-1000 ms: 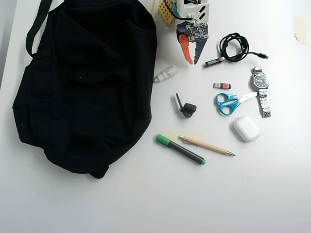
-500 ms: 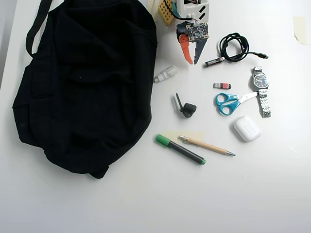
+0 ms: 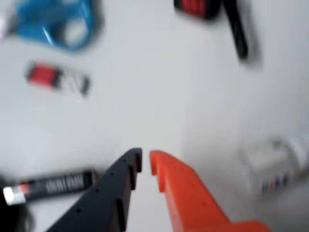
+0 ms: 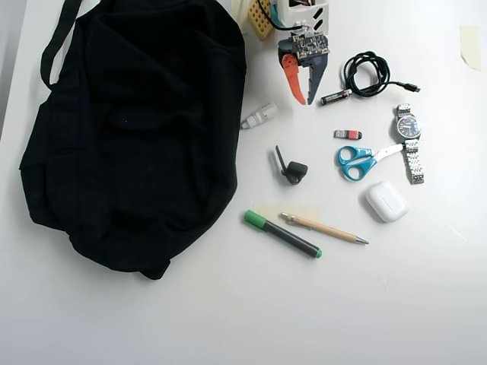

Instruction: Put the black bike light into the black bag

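White worktop (image 4: 228,319), overhead view. Black bag (image 4: 137,129) fills the left half, its long strap (image 4: 57,42) running up past the top-left. Black bike light (image 4: 294,171) lies on the worktop just right of the bag's edge, not touching it, thin strap sticking up-left. In the wrist view its red lens face (image 3: 195,7), part of its black body and its strap show at the top edge, blurred.

Gripper (image 4: 306,101) sits at the top centre, pointing down the picture, well apart from the light. It holds nothing — one finger orange, one black. Fingers (image 3: 174,188) nearly pressed together in the wrist view, only a thin slit between the tips, hanging over bare worktop.

Other clutter:
- small grey-white cylinder (image 4: 259,115) between gripper and bag
- thin black stick with a red band (image 4: 335,96) just right of the fingers, touching a coiled black cable (image 4: 367,74)
- small red-and-silver USB stick (image 4: 348,134)
- blue-handled scissors (image 4: 364,160)
- steel wristwatch (image 4: 409,141)
- white earbud case (image 4: 386,201)
- black-and-green marker (image 4: 282,234) and a wooden pen (image 4: 323,228), both below the light
- beige tape scrap (image 4: 470,46) at the far right

Wrist view is blurry — labels unreadable.
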You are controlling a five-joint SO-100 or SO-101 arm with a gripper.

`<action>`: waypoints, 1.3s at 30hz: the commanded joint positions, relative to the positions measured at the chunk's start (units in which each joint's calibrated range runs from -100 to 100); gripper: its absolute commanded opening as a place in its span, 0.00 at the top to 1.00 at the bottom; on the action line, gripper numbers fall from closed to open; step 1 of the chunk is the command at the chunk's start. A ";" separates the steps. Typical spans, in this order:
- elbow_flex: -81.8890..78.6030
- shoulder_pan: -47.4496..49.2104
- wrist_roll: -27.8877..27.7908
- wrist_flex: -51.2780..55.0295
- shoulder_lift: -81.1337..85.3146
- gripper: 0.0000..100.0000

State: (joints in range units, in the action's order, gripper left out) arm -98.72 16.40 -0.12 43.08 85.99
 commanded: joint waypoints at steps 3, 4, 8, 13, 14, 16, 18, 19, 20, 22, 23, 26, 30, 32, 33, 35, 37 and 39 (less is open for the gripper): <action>2.58 3.12 0.23 -10.26 0.57 0.98; 3.75 4.09 0.17 -10.43 0.40 0.97; 8.60 6.56 0.12 -10.60 -0.59 0.97; 14.80 6.93 -0.30 -10.09 -1.42 0.97; 17.68 6.78 -0.40 -10.52 -4.58 0.97; 22.26 6.78 -0.40 -10.69 -9.81 0.97; 28.19 6.78 -0.40 -11.38 -17.44 0.97; 31.69 6.86 -0.40 -11.90 -21.76 0.98; 34.93 6.78 -0.72 -12.50 -26.24 0.98; 41.76 6.78 -2.39 -13.19 -34.70 0.98; 44.99 6.63 -3.18 -13.27 -38.60 0.98; 53.62 6.26 -4.18 -13.27 -49.14 0.97; 60.80 4.91 -4.07 -13.27 -60.68 0.97; 64.04 3.64 -3.92 -14.31 -68.06 0.95; 64.94 2.97 -3.71 -14.82 -70.30 0.92; 66.64 1.40 -3.55 -15.77 -74.70 0.86; 69.52 -0.25 -3.50 -16.20 -79.18 0.80; 71.77 -1.15 -3.50 -15.69 -81.59 0.78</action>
State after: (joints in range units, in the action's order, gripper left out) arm -33.53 17.06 -3.79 28.08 8.84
